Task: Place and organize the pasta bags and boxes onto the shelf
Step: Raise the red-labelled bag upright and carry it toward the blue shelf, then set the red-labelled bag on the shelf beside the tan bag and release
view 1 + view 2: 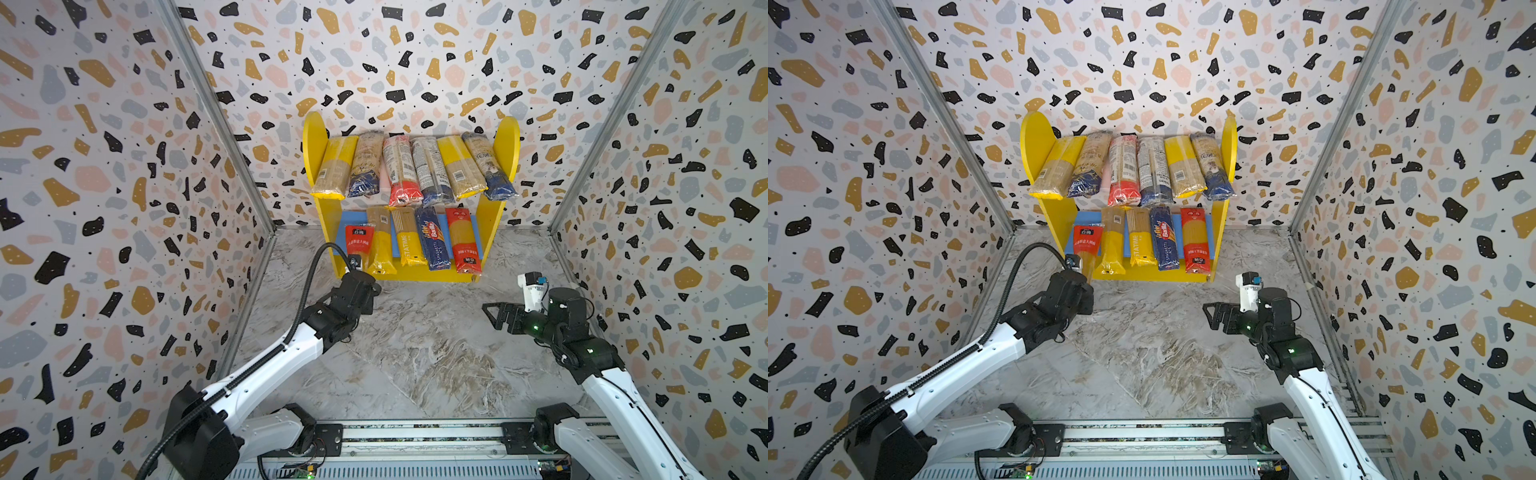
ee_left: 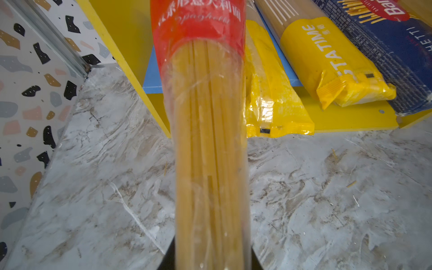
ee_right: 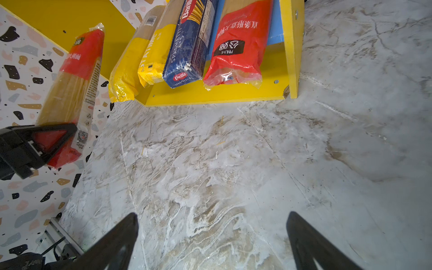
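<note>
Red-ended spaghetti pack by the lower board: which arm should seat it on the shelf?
Left. The left claw is shut on the red-ended spaghetti pack, whose far end points onto the blue lower board beside the yellow pack. The right claw is open, empty, off to the right above the table.

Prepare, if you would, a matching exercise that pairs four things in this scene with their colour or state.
Things:
1. Barilla box
2. STATIME pack
3. right gripper
4. red-banded pack

Colours or states:
A. open, holding nothing
B. clamped in the left gripper
C. dark blue, lying on the lower board
D. yellow-ended, lying on the lower board

Pairs: 1-C, 2-D, 3-A, 4-B.
</note>
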Controlling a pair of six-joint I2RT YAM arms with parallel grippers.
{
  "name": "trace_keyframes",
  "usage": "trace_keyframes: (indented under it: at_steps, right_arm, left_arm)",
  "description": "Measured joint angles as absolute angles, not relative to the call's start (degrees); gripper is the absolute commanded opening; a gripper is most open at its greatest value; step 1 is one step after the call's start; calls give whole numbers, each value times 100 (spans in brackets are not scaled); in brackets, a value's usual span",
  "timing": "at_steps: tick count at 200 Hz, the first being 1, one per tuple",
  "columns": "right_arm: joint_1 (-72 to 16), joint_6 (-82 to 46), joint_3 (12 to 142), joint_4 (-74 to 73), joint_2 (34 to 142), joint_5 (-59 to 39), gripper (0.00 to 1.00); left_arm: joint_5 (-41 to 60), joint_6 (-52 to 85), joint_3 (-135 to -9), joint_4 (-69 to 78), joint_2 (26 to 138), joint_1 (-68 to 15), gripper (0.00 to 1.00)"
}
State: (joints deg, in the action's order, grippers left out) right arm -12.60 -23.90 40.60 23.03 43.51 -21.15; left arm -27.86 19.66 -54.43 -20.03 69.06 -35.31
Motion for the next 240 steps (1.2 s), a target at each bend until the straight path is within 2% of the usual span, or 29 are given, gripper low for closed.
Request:
trace_keyframes:
  at_steps: [121, 240]
  right_arm:
    - [-1260, -2322, 4340, 2620, 4366, -1826, 99]
    - [-1260, -2257, 4963, 2716, 4963, -1514, 99]
  left_arm:
    - [-2585, 1164, -6897, -1431, 8615, -2764, 0]
    - [-1903, 891, -7769, -1278, 9762, -1922, 0]
